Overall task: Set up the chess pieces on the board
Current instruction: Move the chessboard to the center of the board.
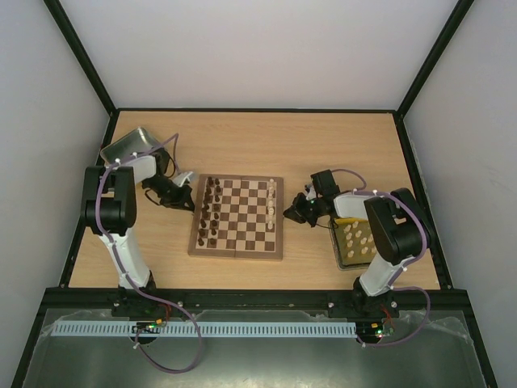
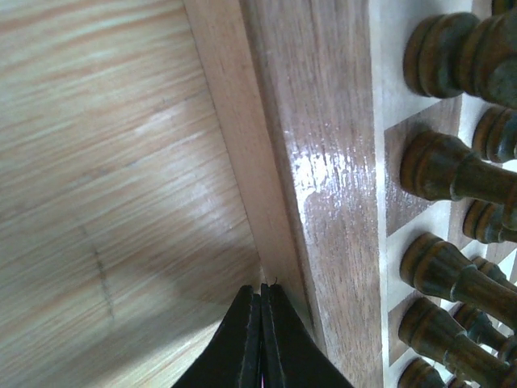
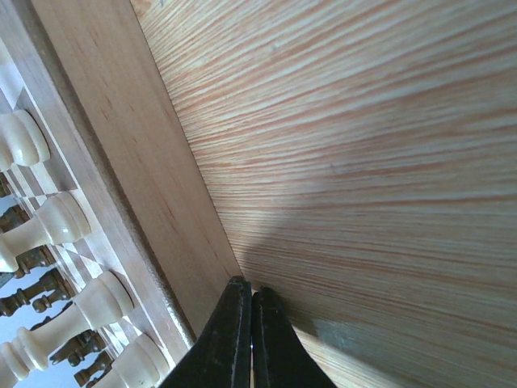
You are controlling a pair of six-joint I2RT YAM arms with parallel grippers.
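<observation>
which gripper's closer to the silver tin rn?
Left. Left gripper, shut, is at the left edge of the board, with the silver tin behind it and further left. Right gripper, shut, is at the board's right edge.

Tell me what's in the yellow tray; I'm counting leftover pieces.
Several cream pieces lie in the tray. The right arm covers its right side, so any pieces there cannot be seen.

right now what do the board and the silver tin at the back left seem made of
Board: wood, seemingly varnished; grain and a bright glare on its border. Tin: probably bare metal, from its dull silver sheen.
</observation>
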